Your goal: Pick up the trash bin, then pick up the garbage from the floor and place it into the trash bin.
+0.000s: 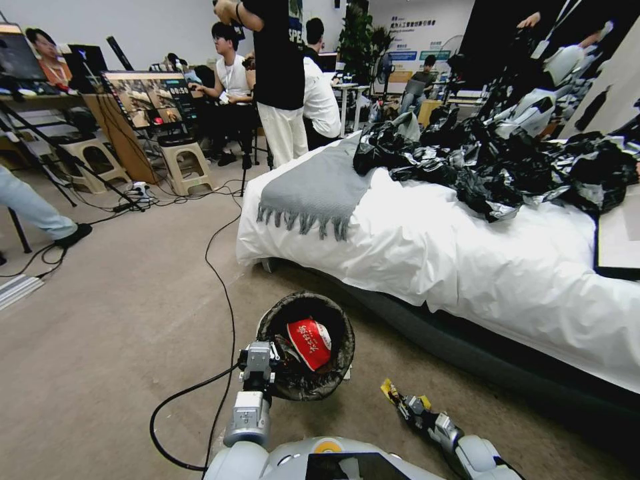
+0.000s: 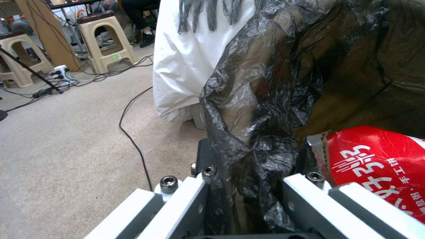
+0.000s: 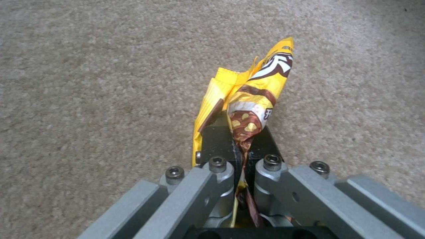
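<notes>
Left end effector: clamped on rim of trash bin, red pack inside;
Right end effector: gripped yellow wrapper above carpet

Bare beige carpet lay open leftward; a thin black cable crossed it, and the white-sheeted bed blocked the right.

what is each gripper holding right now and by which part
Left gripper grips the trash bin by its bag-covered rim. Right gripper pinches the yellow wrapper by its middle.
</notes>
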`<state>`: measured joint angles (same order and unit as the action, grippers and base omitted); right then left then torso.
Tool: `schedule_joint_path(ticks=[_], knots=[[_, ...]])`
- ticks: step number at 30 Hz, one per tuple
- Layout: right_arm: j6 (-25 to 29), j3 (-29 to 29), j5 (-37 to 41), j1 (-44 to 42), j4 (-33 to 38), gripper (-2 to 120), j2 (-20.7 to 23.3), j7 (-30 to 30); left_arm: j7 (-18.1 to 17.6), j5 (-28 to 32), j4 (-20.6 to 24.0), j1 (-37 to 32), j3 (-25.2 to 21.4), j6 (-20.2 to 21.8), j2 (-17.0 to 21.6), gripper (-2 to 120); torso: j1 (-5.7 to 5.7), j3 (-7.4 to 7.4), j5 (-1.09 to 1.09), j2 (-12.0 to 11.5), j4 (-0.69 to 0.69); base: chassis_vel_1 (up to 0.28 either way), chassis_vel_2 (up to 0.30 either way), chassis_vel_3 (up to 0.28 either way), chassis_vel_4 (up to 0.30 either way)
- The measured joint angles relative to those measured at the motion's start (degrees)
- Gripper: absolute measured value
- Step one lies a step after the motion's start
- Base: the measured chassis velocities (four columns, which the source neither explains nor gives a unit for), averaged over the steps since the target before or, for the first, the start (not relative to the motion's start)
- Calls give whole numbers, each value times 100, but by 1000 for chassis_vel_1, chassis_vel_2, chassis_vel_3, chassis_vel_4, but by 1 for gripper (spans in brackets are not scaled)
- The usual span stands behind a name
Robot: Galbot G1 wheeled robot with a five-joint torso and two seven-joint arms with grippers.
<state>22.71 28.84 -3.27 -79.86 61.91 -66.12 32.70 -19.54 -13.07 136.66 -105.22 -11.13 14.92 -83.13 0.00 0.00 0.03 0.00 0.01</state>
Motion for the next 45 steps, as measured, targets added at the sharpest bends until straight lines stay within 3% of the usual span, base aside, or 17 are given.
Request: schedule_joint_path(ticks=[10, 12, 13, 16, 17, 19, 21, 23, 30, 33, 39, 45], knots=[[338, 62, 307, -110, 612, 0, -125, -655, 0, 2, -10, -2, -4, 0, -3, 0, 0, 1, -1, -1, -3, 0, 0, 0, 0], [608, 132, 624, -208, 1352, 0, -204, -977, 0, 2, -15, -12, -6, 0, -4, 0, 0, 0, -3, 0, 0, 0, 0, 0, 0], [608, 132, 624, -208, 1352, 0, -204, -977, 0, 2, -15, -12, -6, 0, -4, 0, 0, 0, -3, 0, 0, 0, 0, 0, 0], [639, 220, 1030, -369, 2456, 0, -187, -1160, 0, 2, -19, -19, -27, 0, 3, 0, 0, 1, -3, 0, -3, 0, 0, 0, 0], [639, 220, 1030, -369, 2456, 0, -187, -1160, 0, 2, -19, -19, -27, 0, 3, 0, 0, 1, -3, 0, -3, 0, 0, 0, 0], [603, 249, 1203, -414, 3134, 0, -157, -1214, 1, 2, -27, -21, -30, 0, 8, 0, 0, 0, -5, -1, -2, 0, 0, 0, 0], [582, 253, 1251, -423, 3363, 0, -146, -1233, 1, 2, -29, -21, -29, 0, 9, 0, 0, 0, -5, -1, -1, 0, 0, 0, 0], [481, 237, 1423, -430, 4254, 0, -73, -1273, 5, 1, -35, -21, -14, 0, 10, 0, 0, 0, -5, -1, -1, 0, 0, 0, 0], [302, 59, 1602, -413, 5304, 0, 146, -1264, 11, 0, -47, -19, -8, 0, 19, 0, 0, 0, -4, -1, -2, 0, 0, 0, 0], [117, -286, 1800, -476, 6258, 0, 438, -1250, 17, 0, -59, -11, -10, 0, 42, 0, 0, 0, -3, -1, -1, 0, 0, 0, 0], [36, -751, 1913, -709, 6747, 0, 763, -1164, 35, -2, -74, 14, -21, 0, 80, 0, 0, 0, -3, 0, -2, 0, 0, 0, 0], [37, -1176, 1719, -839, 6689, 0, 909, -1137, 41, -2, -92, 31, -13, 0, 89, 0, 0, 0, -3, -1, -2, 0, 0, 0, 0]])
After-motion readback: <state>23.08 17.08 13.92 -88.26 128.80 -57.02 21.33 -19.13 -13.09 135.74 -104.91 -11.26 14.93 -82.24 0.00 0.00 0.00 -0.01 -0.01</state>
